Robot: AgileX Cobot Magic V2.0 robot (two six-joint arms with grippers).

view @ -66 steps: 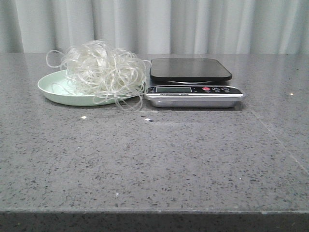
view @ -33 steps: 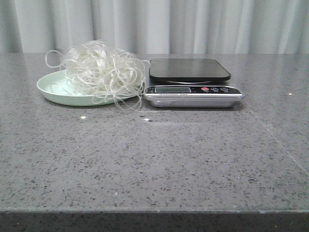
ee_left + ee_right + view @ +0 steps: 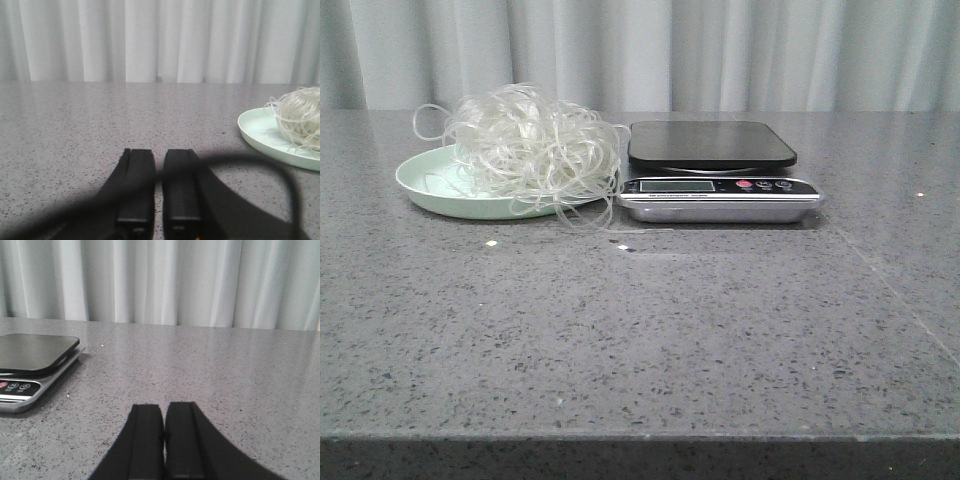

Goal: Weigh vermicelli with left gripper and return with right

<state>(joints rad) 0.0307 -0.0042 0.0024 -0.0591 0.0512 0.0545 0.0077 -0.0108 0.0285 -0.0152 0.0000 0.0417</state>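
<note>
The vermicelli [image 3: 535,145] is a fluffy whitish tangle heaped on a pale green plate [image 3: 425,188] at the back left, with stray loops hanging over the rim. A digital scale [image 3: 720,187] with a bare black platform stands right beside the plate. No arm shows in the front view. In the left wrist view my left gripper [image 3: 159,152] is low over the table, its jaws a thin slit apart and empty; the vermicelli [image 3: 300,117] and plate [image 3: 260,134] are ahead and off to one side. My right gripper [image 3: 164,407] is shut and empty, with the scale [image 3: 30,357] ahead to one side.
The grey speckled table [image 3: 650,330] runs to a front edge near the robot. Pale curtains [image 3: 720,50] hang behind the table. A blurred dark cable [image 3: 280,172] loops across the left wrist view near the fingers.
</note>
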